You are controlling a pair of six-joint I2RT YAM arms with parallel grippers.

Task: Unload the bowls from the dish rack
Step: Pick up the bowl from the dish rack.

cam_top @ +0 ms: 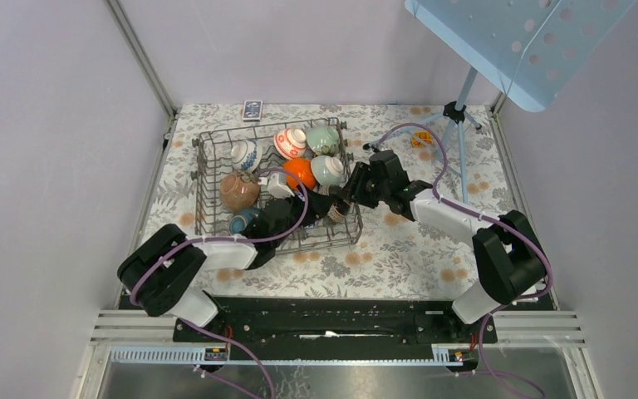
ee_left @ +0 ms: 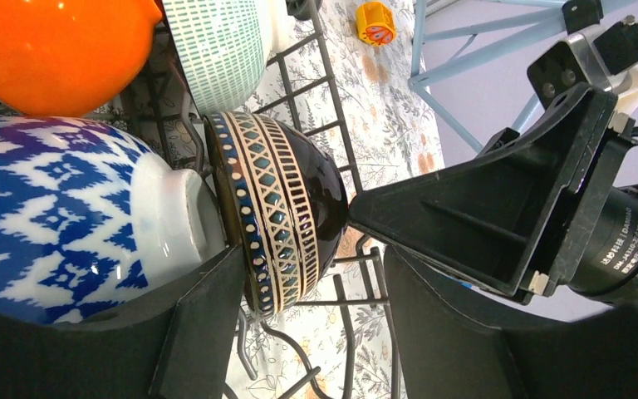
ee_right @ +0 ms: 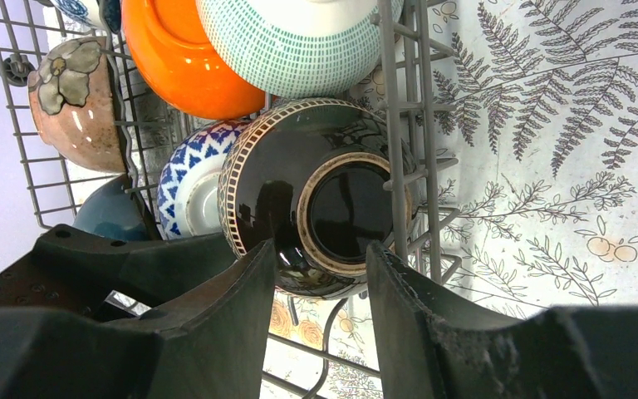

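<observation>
The grey wire dish rack [cam_top: 202, 179] holds several bowls, among them an orange one [cam_top: 299, 172], a green-dotted one [cam_top: 329, 169] and a brown one [cam_top: 238, 191]. A black bowl with a cream pattern [ee_left: 287, 208] stands on its side at the rack's near right corner, its foot facing the right wrist camera [ee_right: 345, 208]. My left gripper [ee_left: 311, 274] is open, one finger beside the bowl's rim. My right gripper [ee_right: 321, 249] is part shut, its fingertips at the bowl's base. A blue-white bowl [ee_left: 58, 216] lies just left of the black one.
A small dark card box [cam_top: 252, 110] lies behind the rack. A tripod stand [cam_top: 458, 112] with a pale blue perforated panel [cam_top: 515, 37] stands at the back right, an orange object [cam_top: 421, 140] near its foot. Walls close in on both sides.
</observation>
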